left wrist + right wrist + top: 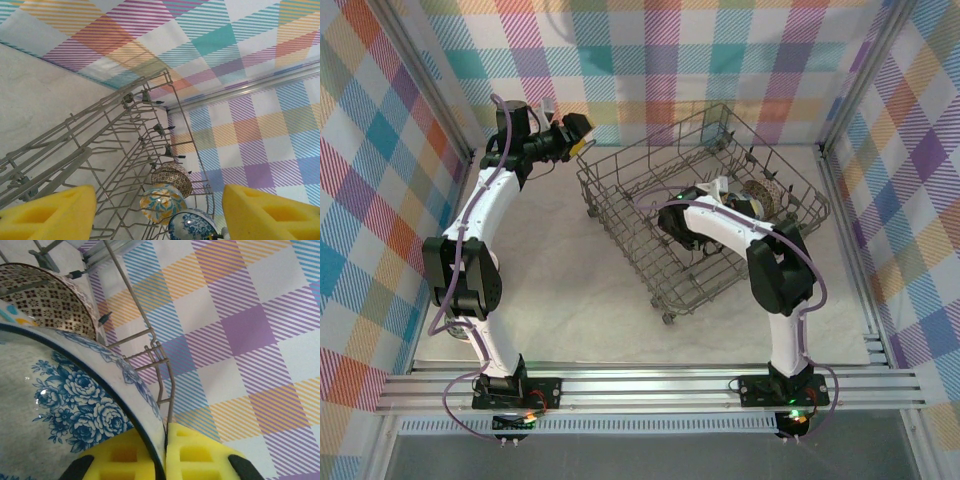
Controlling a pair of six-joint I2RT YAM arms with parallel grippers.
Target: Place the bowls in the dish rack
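Observation:
The grey wire dish rack (650, 190) stands tilted at the middle right of the table. Three bowls stand on edge in a row along its far side: a brown-patterned one (172, 179), a floral one (161, 202) and a blue-and-white one (192, 225). My right gripper (164, 452) reaches inside the rack (162, 375) and is shut on the rim of the blue-and-white bowl (65, 405), one yellow pad on each side of it. The brown-patterned bowl (50, 300) sits just behind. My left gripper (575, 135) hovers open beyond the rack's far left corner, nothing between its fingers (50, 215).
Plaid walls close in the table on the left, back and right, with a metal rail (250, 87) along the right wall's foot. Bare grey tabletop (560, 290) lies to the left of and in front of the rack.

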